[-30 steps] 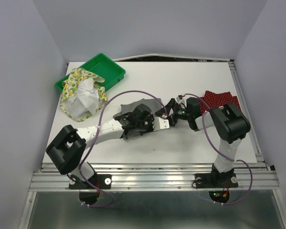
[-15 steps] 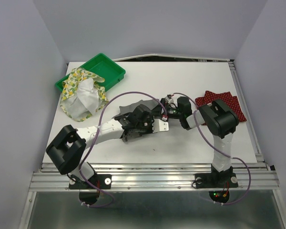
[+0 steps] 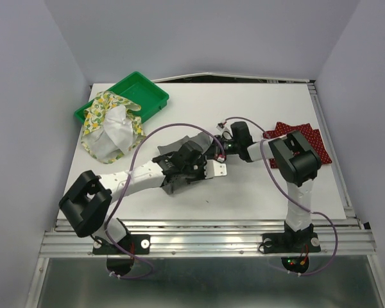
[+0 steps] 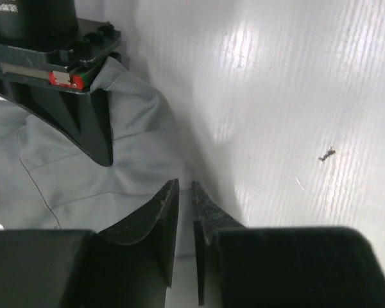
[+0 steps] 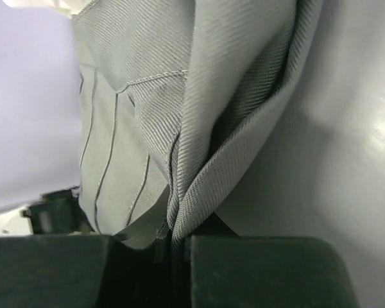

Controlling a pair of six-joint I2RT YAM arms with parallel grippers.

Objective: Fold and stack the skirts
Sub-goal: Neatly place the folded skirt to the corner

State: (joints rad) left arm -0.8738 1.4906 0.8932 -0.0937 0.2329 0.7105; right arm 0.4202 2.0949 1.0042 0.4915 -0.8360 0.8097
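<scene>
The right gripper (image 5: 176, 247) was closed on a fold of the grey skirt (image 5: 135, 96); in the right wrist view the cloth ran down between its two fingers and was pinched there. The left gripper (image 4: 185, 189) was just beside it, a little nearer. Its two jaws stood a little apart with a narrow gap between them, and no cloth showed between the tips. They were low over the right edge of the same skirt, where the cloth met the bare table (image 3: 244, 102).

The grey skirt lay crumpled near the middle of the table, mostly under the left arm, so its full shape could not be seen.

There were three skirts in all. The second, the dark red skirt (image 3: 311, 142) with white dots, lay flat on the right side of the table, well apart from the grey one, and the right arm hid part of it. The third, the lemon-print skirt (image 3: 112, 125), lay bunched at the far left, partly on the table and partly over the near edge of the one green tray (image 3: 144, 90).
</scene>
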